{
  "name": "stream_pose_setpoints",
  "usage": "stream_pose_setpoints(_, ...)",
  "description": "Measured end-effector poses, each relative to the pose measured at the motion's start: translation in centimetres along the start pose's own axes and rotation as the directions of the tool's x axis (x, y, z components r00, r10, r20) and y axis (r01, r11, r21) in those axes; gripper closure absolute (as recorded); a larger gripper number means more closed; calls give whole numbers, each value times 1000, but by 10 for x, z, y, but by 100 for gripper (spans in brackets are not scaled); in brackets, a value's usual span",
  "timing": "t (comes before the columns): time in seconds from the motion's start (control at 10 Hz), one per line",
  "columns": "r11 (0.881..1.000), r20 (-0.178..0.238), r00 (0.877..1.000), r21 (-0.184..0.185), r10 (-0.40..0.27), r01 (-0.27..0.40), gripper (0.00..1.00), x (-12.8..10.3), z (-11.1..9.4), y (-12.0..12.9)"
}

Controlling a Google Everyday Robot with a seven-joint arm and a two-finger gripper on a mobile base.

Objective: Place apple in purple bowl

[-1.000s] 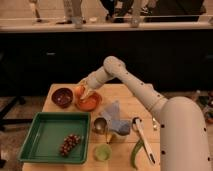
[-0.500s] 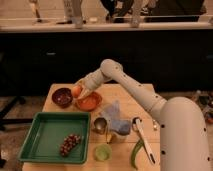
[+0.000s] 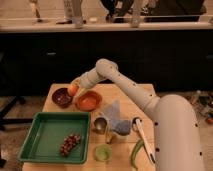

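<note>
- The white robot arm (image 3: 131, 90) reaches from the near right across the wooden table (image 3: 145, 95) toward its far left corner.
- A green tray (image 3: 42, 135) sits at the near left, with a dark grape bunch (image 3: 69, 144) in its near right part.
- The orange bowl (image 3: 88, 100) stands just right of the purple bowl (image 3: 62, 97), both on the far left of the table.
- The gripper (image 3: 76, 87) hovers over the gap between the two bowls, at the purple bowl's right rim.
- The apple (image 3: 73, 90) sits at the gripper's tip, off the table, so the jaws look closed around it, though the fingers themselves are hard to make out.
- Progress: the apple is lifted and carried almost to its goal. What is left, by my reading, is a short move left over the purple bowl's dark inside, then a release.
</note>
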Motion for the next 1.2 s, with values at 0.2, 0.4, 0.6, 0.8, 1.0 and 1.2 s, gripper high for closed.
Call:
stream_pose_setpoints(0.2,1000,-11,1000,23,-8,8,100,-1,6,-7)
stream_pose_setpoints(0.4,999,-19,1000,40,-12,12,100,-2,10,-12)
stream_pose_setpoints(0.6,999,-25,1000,43,-17,18,100,-3,19,-17)
stream_pose_setpoints(0.8,999,-20,1000,33,-21,21,100,-5,24,-18)
stream_pose_setpoints(1.0,999,-22,1000,36,-20,21,100,-3,22,-18)
stream_pose_setpoints(1.2,999,-21,1000,34,-22,23,100,-4,23,-18)
